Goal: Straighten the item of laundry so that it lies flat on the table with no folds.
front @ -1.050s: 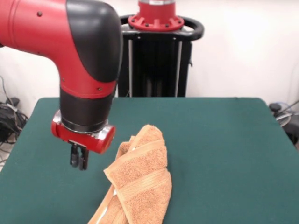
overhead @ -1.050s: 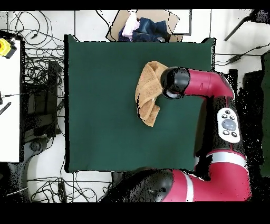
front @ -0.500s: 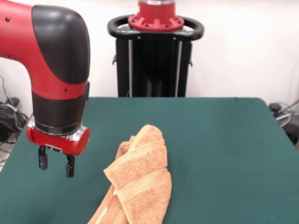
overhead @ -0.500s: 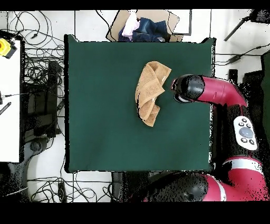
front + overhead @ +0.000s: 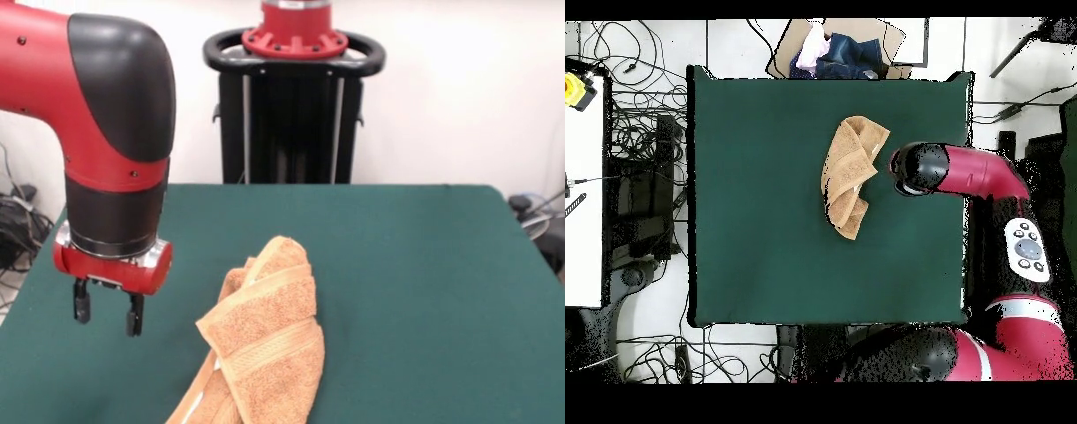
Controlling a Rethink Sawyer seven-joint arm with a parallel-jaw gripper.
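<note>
At the left in the front view, the gripper [image 5: 109,312] hangs above the table [image 5: 424,265] with its two fingers [image 5: 81,305] apart and holding nothing. It is beside the towel, not over it. To the right of it, near the middle of the table and toward the near edge, lies the orange-tan hand towel [image 5: 265,340], bunched and folded over itself in a long twisted shape. One woven band [image 5: 265,291] crosses its top layer. In my judgement, the step in hand is to reach for a loose edge. It would be good to take only the top layer at an outer corner, low to the table, and then to pull away from the bulk, so that the fold opens and does not drag the whole cloth.
</note>
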